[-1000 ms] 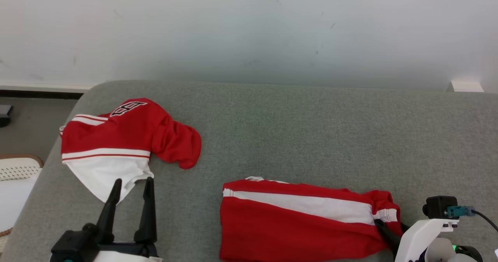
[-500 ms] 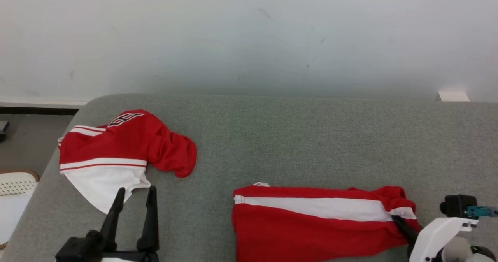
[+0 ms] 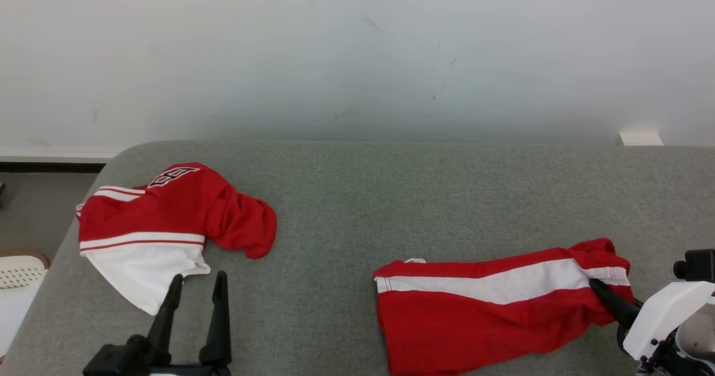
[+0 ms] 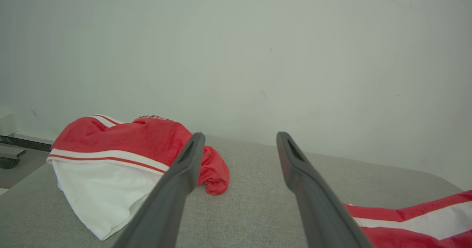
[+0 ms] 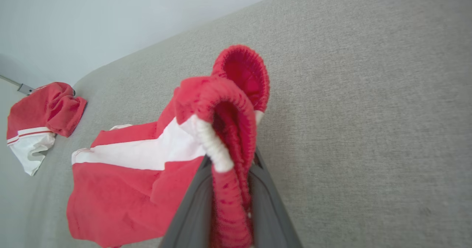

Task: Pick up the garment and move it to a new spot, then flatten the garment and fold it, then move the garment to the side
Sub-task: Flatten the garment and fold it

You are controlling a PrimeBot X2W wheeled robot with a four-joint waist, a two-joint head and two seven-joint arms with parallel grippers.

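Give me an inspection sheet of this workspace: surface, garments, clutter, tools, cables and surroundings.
Surface: grey fabric cushion, far left corner rounded.
Job's things: red shorts with a white stripe, mostly flat, waistband end lifted.
Clutter: red-and-white jersey, bunched at the left end.
Tools: left tool open, beside the jersey, holding nothing; right tool shut on the shorts' waistband.
Cables: nothing seen.
Surroundings: pale wall behind; floor at left.

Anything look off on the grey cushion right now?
Nothing damaged or spilled. The crumpled garment sits bunched near the left edge of the cushion. The striped garment lies slanted, its elastic end bunched in the right gripper.
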